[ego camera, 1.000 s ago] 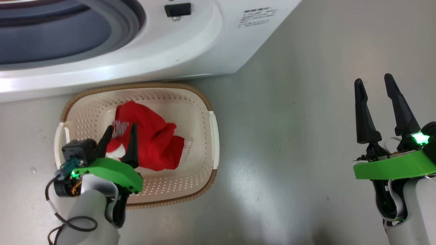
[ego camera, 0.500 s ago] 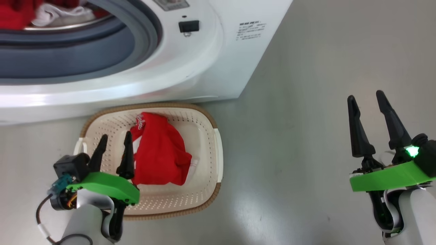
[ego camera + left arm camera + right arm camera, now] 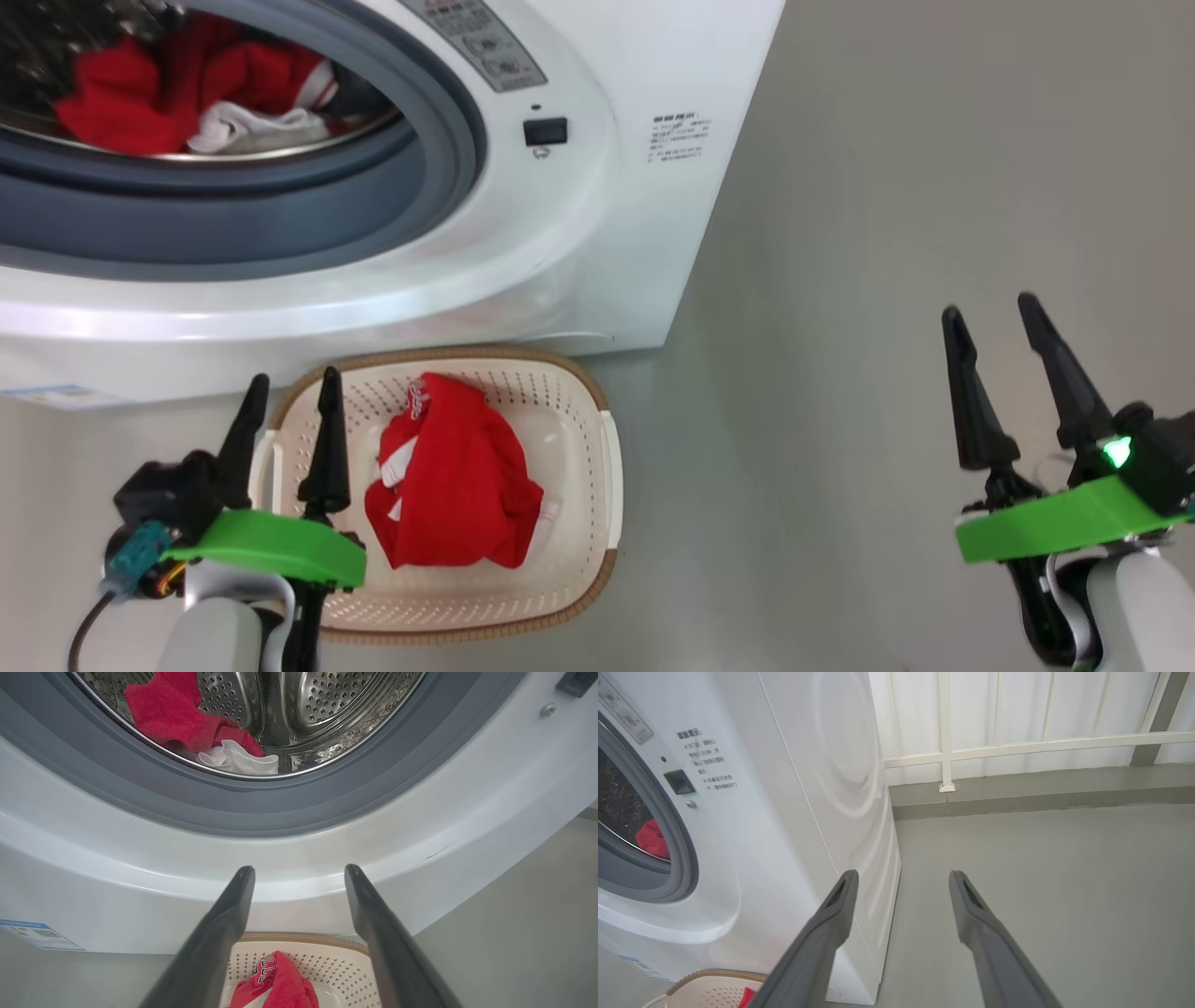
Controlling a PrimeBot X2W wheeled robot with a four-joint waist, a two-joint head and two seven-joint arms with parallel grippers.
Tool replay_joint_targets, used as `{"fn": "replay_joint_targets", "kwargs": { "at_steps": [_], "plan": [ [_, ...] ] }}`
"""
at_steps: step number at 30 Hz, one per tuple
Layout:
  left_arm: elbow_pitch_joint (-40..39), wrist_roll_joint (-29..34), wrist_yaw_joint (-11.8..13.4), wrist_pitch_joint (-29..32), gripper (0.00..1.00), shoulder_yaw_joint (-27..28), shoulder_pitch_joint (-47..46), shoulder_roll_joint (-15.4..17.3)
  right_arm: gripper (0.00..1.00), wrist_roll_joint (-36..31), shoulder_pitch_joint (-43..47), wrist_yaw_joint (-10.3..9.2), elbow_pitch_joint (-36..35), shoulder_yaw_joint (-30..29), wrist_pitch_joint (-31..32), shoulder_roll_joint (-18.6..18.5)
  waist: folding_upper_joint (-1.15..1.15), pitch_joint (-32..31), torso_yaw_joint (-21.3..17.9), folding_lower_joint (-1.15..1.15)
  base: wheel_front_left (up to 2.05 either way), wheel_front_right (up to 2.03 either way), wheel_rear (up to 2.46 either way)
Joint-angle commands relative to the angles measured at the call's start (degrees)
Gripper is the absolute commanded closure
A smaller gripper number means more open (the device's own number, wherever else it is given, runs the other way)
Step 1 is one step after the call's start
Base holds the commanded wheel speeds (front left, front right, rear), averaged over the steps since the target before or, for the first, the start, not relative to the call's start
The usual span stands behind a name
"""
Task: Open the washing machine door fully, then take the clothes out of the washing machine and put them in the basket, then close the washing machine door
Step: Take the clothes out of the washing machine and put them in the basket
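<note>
Red garment (image 3: 453, 495) in cream basket (image 3: 560, 429), more clothes (image 3: 121, 103) in steel drum (image 3: 322, 700), left and right jaws spread, empty.

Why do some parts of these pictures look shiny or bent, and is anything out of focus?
Head view: a white glare band crosses the washing machine low on its front. Left wrist view: the wide lens bows that front, the steel drum glints, the left gripper looks soft. Right wrist view: the machine's side leans; the right gripper blurs toward the lens.

Red clothes (image 3: 453, 485), cream perforated basket (image 3: 579, 439), white washing machine (image 3: 597, 224).
</note>
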Motion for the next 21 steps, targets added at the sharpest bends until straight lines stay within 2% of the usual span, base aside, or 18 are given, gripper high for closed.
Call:
{"fn": "replay_joint_targets", "kwargs": {
  "at_steps": [1, 21],
  "plan": [
    [-2.5, 0.9, -0.3, -0.3, 0.0, 2.2, 1.9, 1.4, 0.0, 0.2, 1.6, 0.28, -0.9, 1.3, -0.4, -0.6, 0.0, -2.4, 0.5, 0.0, 0.0, 0.0, 0.0],
    [-19.2, 5.0, -0.3, -0.3, 0.0, 3.7, 13.8, 1.4, 0.0, 0.3, 8.6, 0.28, -1.1, 0.3, -0.4, -1.1, 0.0, -10.5, 2.3, 0.0, 0.0, 0.0, 0.0]
  ]
}}
